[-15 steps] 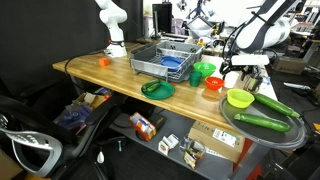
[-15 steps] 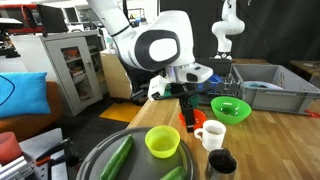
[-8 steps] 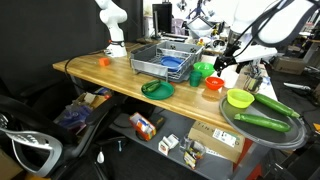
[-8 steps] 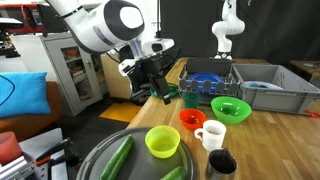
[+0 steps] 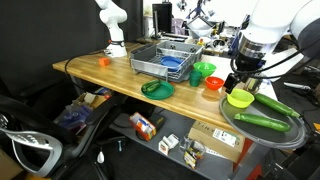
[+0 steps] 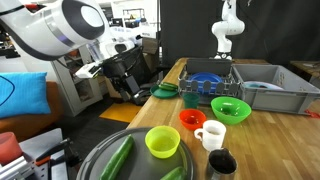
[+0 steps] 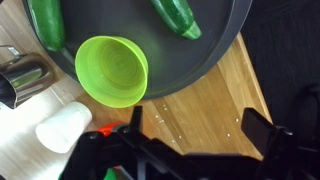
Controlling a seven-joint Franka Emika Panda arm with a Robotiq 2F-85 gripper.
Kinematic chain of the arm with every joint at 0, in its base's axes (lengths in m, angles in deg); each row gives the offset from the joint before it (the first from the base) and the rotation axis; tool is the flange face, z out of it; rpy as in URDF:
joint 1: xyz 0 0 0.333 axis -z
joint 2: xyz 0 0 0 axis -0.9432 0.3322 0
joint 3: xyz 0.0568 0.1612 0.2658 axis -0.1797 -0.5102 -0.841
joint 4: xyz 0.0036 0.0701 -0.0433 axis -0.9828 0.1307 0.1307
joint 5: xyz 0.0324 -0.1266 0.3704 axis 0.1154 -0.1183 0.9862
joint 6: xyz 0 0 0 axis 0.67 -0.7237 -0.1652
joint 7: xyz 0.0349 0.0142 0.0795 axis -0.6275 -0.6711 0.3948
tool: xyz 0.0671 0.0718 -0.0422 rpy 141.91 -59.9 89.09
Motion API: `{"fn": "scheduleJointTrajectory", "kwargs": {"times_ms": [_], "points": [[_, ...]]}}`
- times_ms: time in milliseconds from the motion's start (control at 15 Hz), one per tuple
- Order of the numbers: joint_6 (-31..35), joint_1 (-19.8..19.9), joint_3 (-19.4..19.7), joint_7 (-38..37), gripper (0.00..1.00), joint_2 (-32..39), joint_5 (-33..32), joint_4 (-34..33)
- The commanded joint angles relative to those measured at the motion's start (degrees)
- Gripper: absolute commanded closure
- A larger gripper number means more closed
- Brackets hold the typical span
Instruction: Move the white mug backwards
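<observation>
The white mug (image 6: pixel 211 135) stands upright on the wooden table near a lime bowl (image 6: pixel 163 142) and a small orange bowl (image 6: pixel 192 119). It also shows at the lower left of the wrist view (image 7: pixel 65 128). My gripper (image 7: pixel 198 125) is open and empty, with its fingers spread over bare wood beside the lime bowl (image 7: pixel 112 70). In an exterior view my gripper (image 6: pixel 130 85) hangs well to the left of the mug, by the table's edge. In the other exterior view the arm and my gripper (image 5: pixel 240 78) hide the mug.
A dark round tray (image 6: pixel 100 160) holds the lime bowl and cucumbers (image 7: pixel 45 22). A metal cup (image 6: pixel 222 163) stands next to the mug. A green bowl (image 6: pixel 231 108), a grey dish rack (image 6: pixel 255 88) and a dark green plate (image 5: pixel 157 89) lie further back.
My arm has swung away from above the orange bowl and mug toward the table's edge, leftward in one exterior view. The mug has not moved.
</observation>
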Motion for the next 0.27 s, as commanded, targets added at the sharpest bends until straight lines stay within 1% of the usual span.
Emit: {"fn": "scheduleJointTrajectory", "kwargs": {"times_ms": [0,200], "points": [[0.0,0.03,0.07,0.64,0.0,-0.57,0.0,0.22],[0.01,0.05,0.11,1.17,0.0,-0.82,0.0,0.19]]}}
